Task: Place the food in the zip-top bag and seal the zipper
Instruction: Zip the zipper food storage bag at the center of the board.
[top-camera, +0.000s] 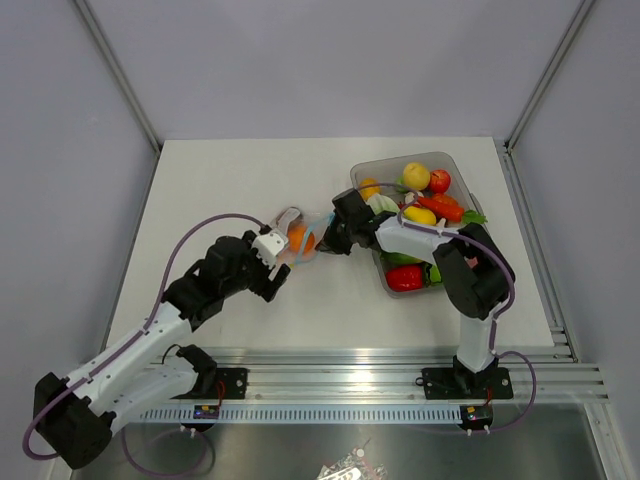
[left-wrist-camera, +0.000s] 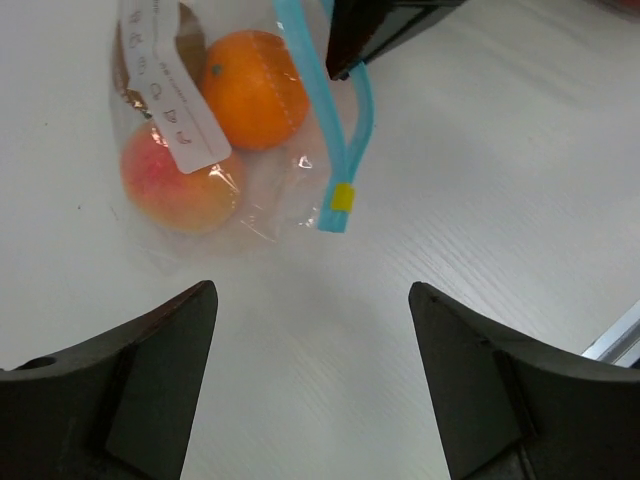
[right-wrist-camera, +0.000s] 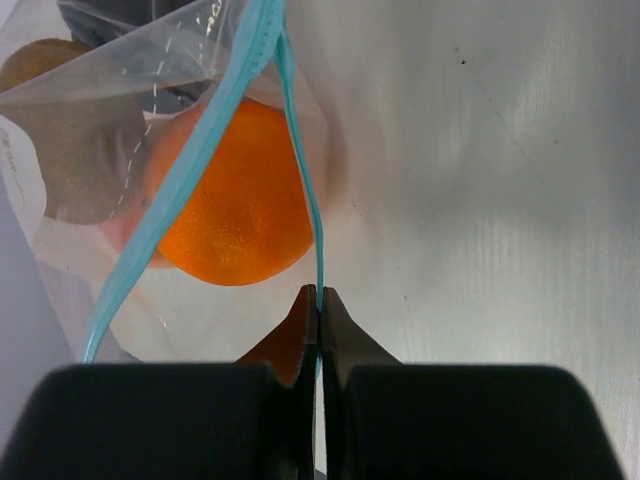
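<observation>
Right end effector (right-wrist-camera: 318, 300): fingers clenched together, pinching a thin edge of the blue zipper (right-wrist-camera: 178, 175) at the mouth of the zip-top bag (left-wrist-camera: 260, 190). The bag lies flat on the surface (left-wrist-camera: 480, 150). Inside it are the orange (right-wrist-camera: 235, 200), close behind the zipper, and the peach (left-wrist-camera: 180, 185), deeper in and touching the orange.

Left end effector (left-wrist-camera: 312, 290): released, holds nothing, hangs just off the bag's closed side without touching it.

Risks noted:
- Nothing pins the bag. Any slide or pull along the zipper probably drags the whole bag across the surface rather than pressing the seal.
- In the right wrist view the two blue lips are apart at the pinch and meet farther up. The grip may hold one lip only, which would leave the mouth gaping.
- The orange sits against the mouth. It could hold the lips apart or roll out if the bag tilts.
- A yellow tab (left-wrist-camera: 343, 197) sits on the zipper's end; cannot tell whether that end is engaged.
</observation>
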